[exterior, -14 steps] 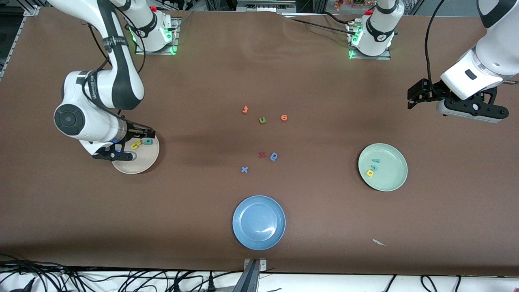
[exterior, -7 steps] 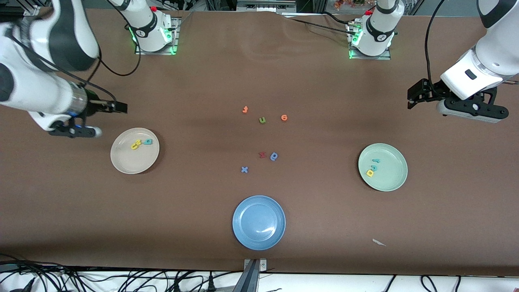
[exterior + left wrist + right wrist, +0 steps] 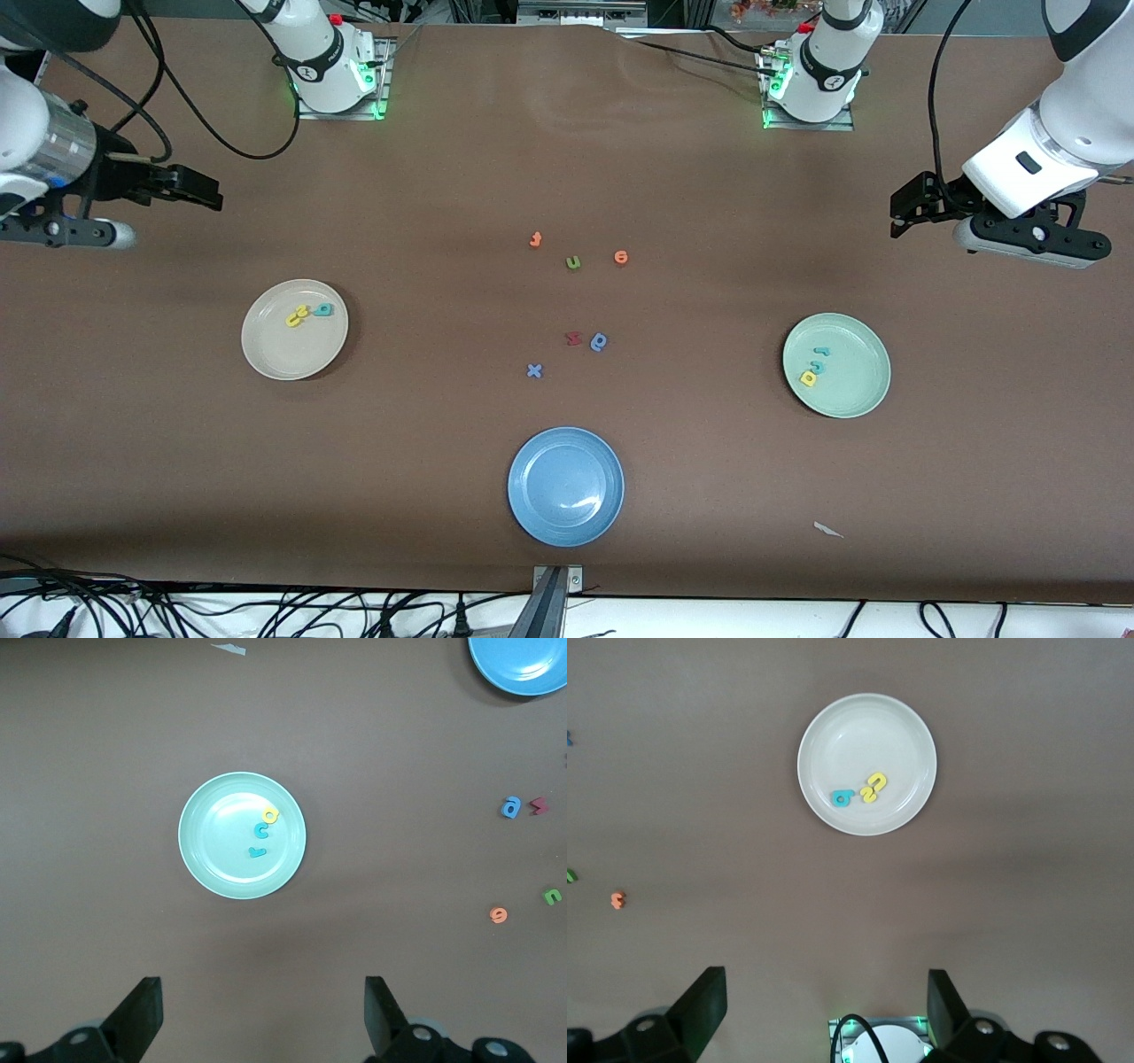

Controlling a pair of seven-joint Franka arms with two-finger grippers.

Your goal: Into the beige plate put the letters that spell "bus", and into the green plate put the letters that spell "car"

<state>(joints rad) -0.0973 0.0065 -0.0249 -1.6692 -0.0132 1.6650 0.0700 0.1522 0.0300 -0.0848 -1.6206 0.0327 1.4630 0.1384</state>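
While both hands [image 3: 199,186] [image 3: 899,217] hover open and empty, stray letters [image 3: 572,262] lie above blue plate [image 3: 532,514].

Broad bare bench [image 3: 425,461] lies between the beige plate [image 3: 275,354], blue plate [image 3: 566,514] and green plate [image 3: 855,390]. My only obstruction mid-bench: the loose letters [image 3: 573,262], low and well apart.

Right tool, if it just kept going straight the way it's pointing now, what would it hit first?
Probably bare table. The open right tool points down at brown surface short of the beige plate, though depth is hard to judge.
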